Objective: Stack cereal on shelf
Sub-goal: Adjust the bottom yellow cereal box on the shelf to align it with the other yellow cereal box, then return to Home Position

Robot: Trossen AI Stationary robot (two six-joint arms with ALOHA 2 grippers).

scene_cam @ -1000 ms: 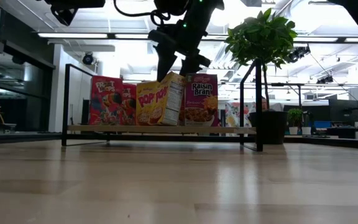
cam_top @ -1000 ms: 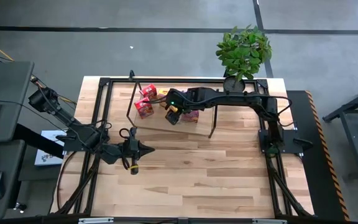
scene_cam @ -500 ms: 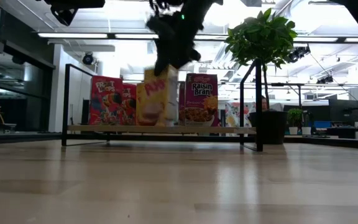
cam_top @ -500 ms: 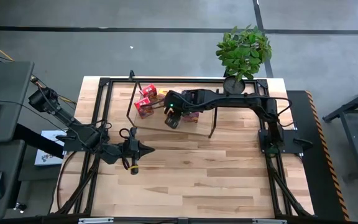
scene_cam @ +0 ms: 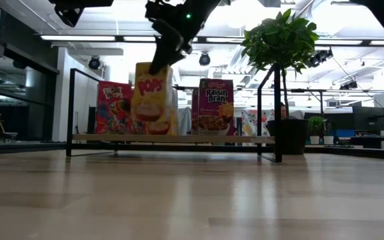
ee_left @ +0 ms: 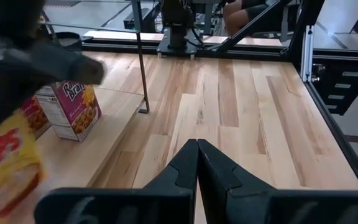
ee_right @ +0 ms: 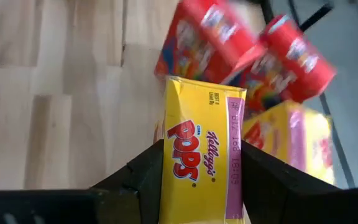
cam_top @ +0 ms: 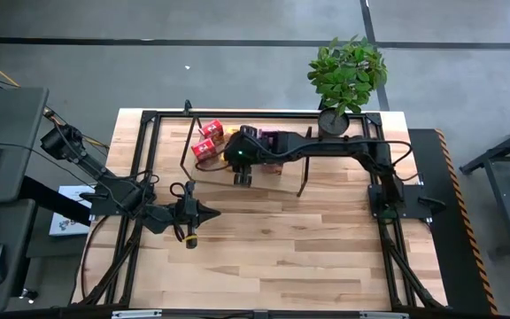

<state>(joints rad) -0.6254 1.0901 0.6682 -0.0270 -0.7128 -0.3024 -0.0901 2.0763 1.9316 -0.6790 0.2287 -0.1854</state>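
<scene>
My right gripper is over the shelf, shut on a yellow Pops cereal box. That box stands upright just over the shelf board; whether its bottom touches the board I cannot tell. Two red boxes stand on the shelf's left part, and one of them shows in the low view. A purple Raisin Bran box stands to the right, and a second yellow box is behind the held one. My left gripper waits shut above the table's near left. My right gripper pinches the yellow box by its upper end, one finger on each of two opposite faces. The fingers slant down from above. The box hangs upright below them with its printed front toward the table's near edge.
A potted plant stands at the table's far right corner, behind the shelf's black wire end frame. Bare wooden tabletop stretches from the shelf to the near edge. A seated person shows beyond the table's right side.
My right gripper has shut on the top of the yellow box, rolled its wrist and gone a little toward the table's left. The box has come away from the purple box toward the red ones and turned its printed front toward the near edge.
</scene>
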